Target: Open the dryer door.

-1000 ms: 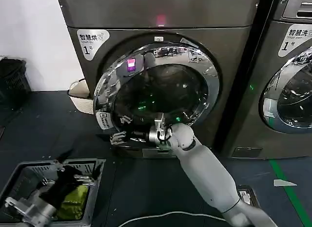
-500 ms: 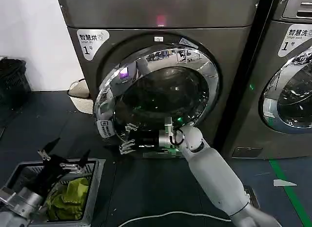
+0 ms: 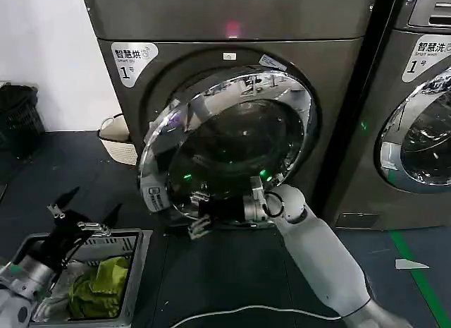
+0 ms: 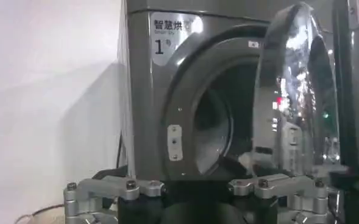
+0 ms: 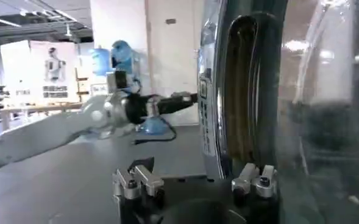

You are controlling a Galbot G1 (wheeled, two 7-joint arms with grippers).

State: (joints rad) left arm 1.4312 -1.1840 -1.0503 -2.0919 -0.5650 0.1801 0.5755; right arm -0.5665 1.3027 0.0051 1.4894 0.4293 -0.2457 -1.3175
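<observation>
At the head view's lower left, the left gripper [image 3: 83, 219] is held above a grey laundry basket [image 3: 134, 271], its dark fingers spread wide and nothing gripped between them; yellow-green cloth [image 3: 99, 289] is seen inside the basket. Behind it a cream wicker basket [image 3: 116, 139] is set against the dryer's left side, and a black bin [image 3: 17, 116] is placed by the white wall.

In the centre, the dryer door [image 3: 225, 148], a chrome-ringed round window, is swung partly out from the grey dryer [image 3: 232, 67], its left edge pulled forward and its right side kept near the machine's front. The right gripper [image 3: 199, 214] is reached in at the door's lower rim, with the fingers spread to either side of the rim. Whether the rim is actually pinched cannot be told.

The left wrist view supplies what the head view cannot: the door [image 4: 295, 91] is seen edge-on, with a clear gap opened between it and the dark drum opening [image 4: 219, 128], and the left gripper's [image 4: 194, 190] two finger pairs are set well apart. In the right wrist view the right gripper's [image 5: 194, 182] fingers are shown straddling the door's thick rim [image 5: 243, 91], and the left arm is seen farther off across open grey floor.

A second machine [image 3: 416, 109] is stood close on the right. Dark floor is left open in front of the door, crossed by a white cable [image 3: 239, 312].
</observation>
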